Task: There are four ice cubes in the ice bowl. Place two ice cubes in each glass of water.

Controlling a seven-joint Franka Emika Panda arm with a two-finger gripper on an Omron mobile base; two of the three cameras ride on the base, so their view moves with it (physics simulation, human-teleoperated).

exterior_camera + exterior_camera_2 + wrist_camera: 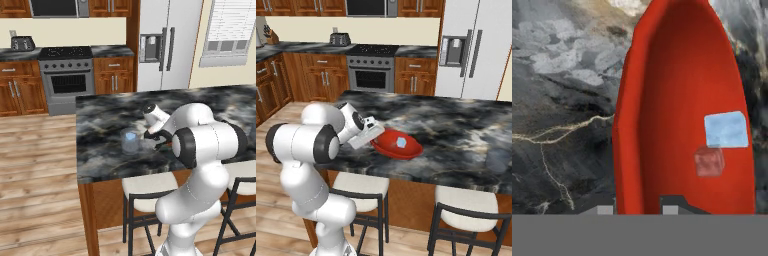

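Note:
The red ice bowl [406, 149] is held tilted above the dark marble island counter. In the hand view two ice cubes lie in the ice bowl [677, 75]: a pale blue ice cube [726, 130] and a red-tinted one [709, 161] just below it. One ice cube [401, 142] shows from the right base view. My gripper [637, 210] straddles the bowl's near rim, one finger outside and one inside, shut on the wall. From the right, the gripper [376, 136] is at the bowl's left edge. A glass of water [131, 142] stands left of my hand and holds a pale blue cube [131, 135].
Two stools [466, 205] stand under the counter's front edge [125, 175]. The stove [66, 75] and fridge [165, 40] are far behind. A faint greyish round shape [497, 161] at the counter's right may be a second glass. Bare counter [456, 125] stretches behind the bowl.

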